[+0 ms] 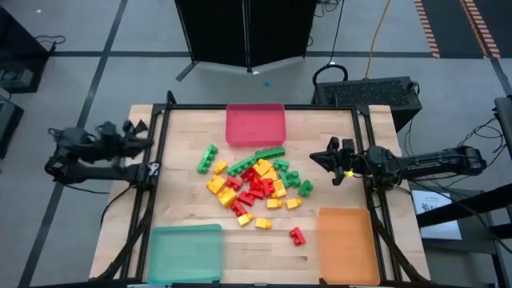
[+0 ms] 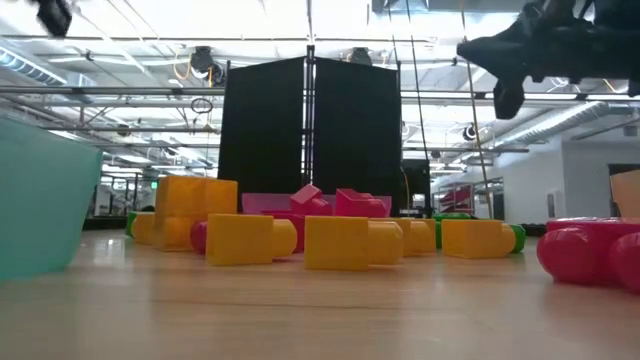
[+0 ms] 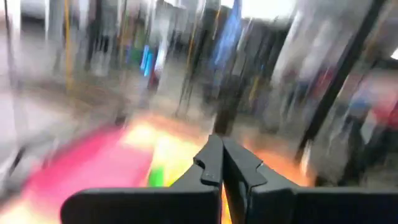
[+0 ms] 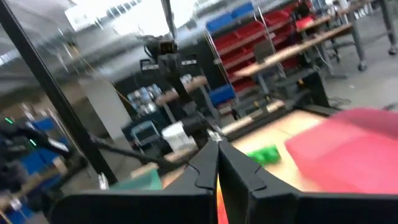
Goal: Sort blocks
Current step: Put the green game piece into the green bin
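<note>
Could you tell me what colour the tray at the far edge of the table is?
The flat translucent tray is red, clearest in the high view.

The blocks (image 1: 254,186), small studded bricks in red, green and yellow, are lying in a loose heap on the surface, between the two hands and nearer the right hand (image 1: 330,161), which is hanging just beside its green edge. A green block (image 1: 208,157) is sitting off the heap toward the left hand (image 1: 138,137). A red block (image 1: 298,235) is lying apart, well below the right hand.
</note>
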You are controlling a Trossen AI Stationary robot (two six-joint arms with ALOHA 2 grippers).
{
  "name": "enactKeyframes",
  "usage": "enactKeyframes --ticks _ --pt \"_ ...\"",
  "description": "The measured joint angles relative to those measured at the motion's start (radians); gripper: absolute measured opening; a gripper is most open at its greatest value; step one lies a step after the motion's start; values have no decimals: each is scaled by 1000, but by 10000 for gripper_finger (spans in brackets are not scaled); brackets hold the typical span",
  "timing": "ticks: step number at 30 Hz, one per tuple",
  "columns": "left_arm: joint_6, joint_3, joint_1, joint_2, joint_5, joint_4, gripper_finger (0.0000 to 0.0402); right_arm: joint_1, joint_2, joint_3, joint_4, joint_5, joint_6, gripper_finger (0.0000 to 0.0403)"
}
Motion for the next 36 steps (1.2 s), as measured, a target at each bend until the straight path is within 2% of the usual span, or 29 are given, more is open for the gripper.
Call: enactKeyframes --ticks 5,9,13,17,21,26,28,30,33,36 --pt "-38 -117 12 -6 13 -12 5 -5 -226 1 -262 21 7 9" --pt "-40 -223 12 -6 23 115 5 -4 -399 -1 -448 42 23 9" --pt "-61 -301 10 -6 38 287 5 -3 -530 -46 -495 37 55 9" --pt "-87 -427 9 -7 36 403 4 -2 -595 -142 -470 35 132 8" --pt "-158 -554 4 -7 34 465 4 -1 -572 -151 -487 53 202 9" --pt "-167 -683 -20 -7 -6 628 4 -6 -550 -137 -201 59 303 12" --pt "-137 -695 -31 0 -27 672 4 -6 -537 -95 -111 60 339 18" --pt "-112 -697 -39 -2 -67 678 4 -5 -510 -20 -94 37 305 24" --pt "-107 -697 -42 -1 -90 678 4 7 -415 151 -255 -93 171 28" --pt "-134 -697 -41 -1 -91 678 4 22 -217 342 -571 -127 55 29"
